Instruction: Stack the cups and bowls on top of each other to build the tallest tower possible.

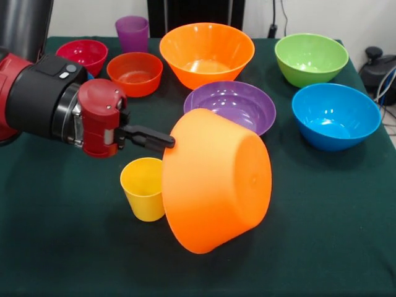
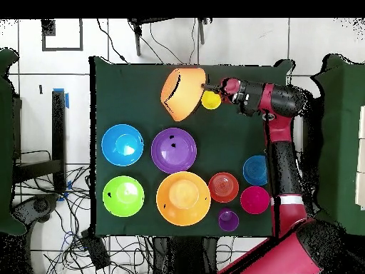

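My gripper [image 1: 162,140] is shut on the rim of a large orange bowl [image 1: 216,179] and holds it tipped on its side, base towards the front camera. I cannot tell whether its lower edge touches the cloth. The yellow cup [image 1: 142,187] stands upright on the table just beside the bowl's mouth, below my fingers. In the overhead view the tipped bowl [image 2: 182,93] lies at the table's far edge, with the yellow cup [image 2: 211,100] and my gripper [image 2: 215,88] to its right. The purple cup [image 1: 132,32] stands upright at the back.
Upright on the green cloth are a second large orange bowl [image 1: 207,52], a wide purple bowl [image 1: 232,105], a green bowl [image 1: 311,57], a blue bowl [image 1: 336,114], a small red-orange bowl [image 1: 135,73] and a small pink bowl [image 1: 81,54]. A small blue bowl [image 2: 255,170] shows in the overhead view.
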Controlling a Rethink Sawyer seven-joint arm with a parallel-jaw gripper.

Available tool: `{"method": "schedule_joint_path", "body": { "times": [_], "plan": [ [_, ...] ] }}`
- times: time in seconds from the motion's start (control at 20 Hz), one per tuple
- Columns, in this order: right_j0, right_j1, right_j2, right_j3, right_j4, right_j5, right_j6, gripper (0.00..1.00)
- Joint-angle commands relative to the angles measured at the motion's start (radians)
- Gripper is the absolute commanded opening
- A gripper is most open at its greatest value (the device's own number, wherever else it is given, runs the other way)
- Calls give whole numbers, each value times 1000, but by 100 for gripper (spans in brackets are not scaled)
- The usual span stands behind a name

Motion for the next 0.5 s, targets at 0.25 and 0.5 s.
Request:
{"method": "schedule_joint_path", "body": {
  "times": [0.25,0.5],
  "plan": [
    [56,61,-95,-163,-54,104,-379,0],
    [63,63,-98,-193,-58,125,-397,0]
  ]
}}
